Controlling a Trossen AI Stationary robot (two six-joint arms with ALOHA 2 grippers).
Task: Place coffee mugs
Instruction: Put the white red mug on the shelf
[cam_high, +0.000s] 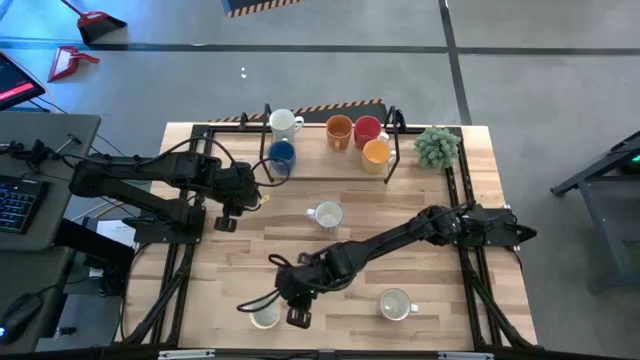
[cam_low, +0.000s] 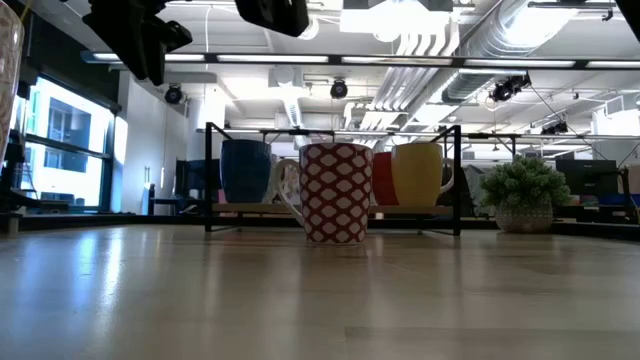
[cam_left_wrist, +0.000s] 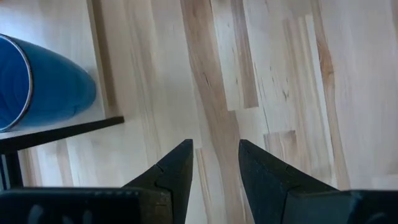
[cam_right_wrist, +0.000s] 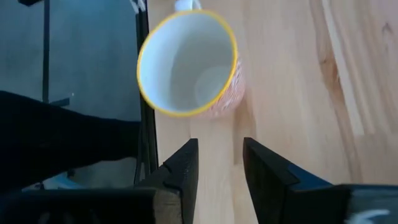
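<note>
Blue mug (cam_high: 281, 155), red mug (cam_high: 367, 129), orange mug (cam_high: 339, 131), yellow-rimmed cream mug (cam_right_wrist: 188, 63) (orange-speckled), red-and-white patterned mug (cam_low: 335, 192)

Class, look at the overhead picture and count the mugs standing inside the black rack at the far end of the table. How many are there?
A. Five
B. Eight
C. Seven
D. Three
A: inside the black rack stand the white mug, blue mug, orange mug, red mug and yellow mug; the others sit out on the table.

Five mugs (cam_high: 339, 131) stand in the rack (cam_high: 392, 121) at the table's (cam_high: 440, 240) far edge, three nearer.
</note>
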